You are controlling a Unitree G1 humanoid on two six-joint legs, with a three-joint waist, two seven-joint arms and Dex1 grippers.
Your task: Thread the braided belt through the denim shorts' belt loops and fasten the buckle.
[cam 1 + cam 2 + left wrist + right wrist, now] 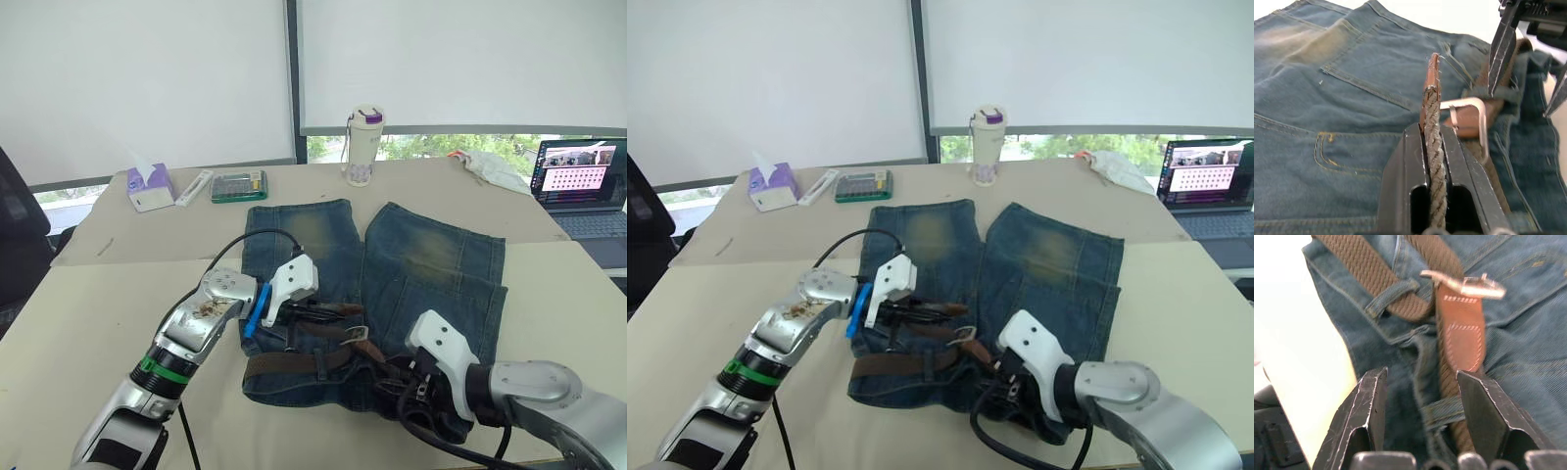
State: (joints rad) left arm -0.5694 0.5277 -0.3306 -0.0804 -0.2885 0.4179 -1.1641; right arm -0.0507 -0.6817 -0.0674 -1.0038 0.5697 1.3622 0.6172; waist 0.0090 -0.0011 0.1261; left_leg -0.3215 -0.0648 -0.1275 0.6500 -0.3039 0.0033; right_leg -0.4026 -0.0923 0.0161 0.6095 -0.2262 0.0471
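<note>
Left tool (1436, 161) clamps the braided belt (1436, 147) beside the buckle (1469, 122); right tool (1422, 396) gapes over the denim shorts (1528, 347).

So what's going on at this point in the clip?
A robot is putting a braided belt on denim shorts laid on the table. The left gripper is shut on the belt's free end, near the buckle. The right gripper is open over the waistband. The belt isn't fastened yet.

It looked like an office or lab: pale tables (88, 294) stood below blinds-covered windows (147, 78), with an open laptop (580, 186), a tissue box (149, 188) and a green tool case near them.
</note>
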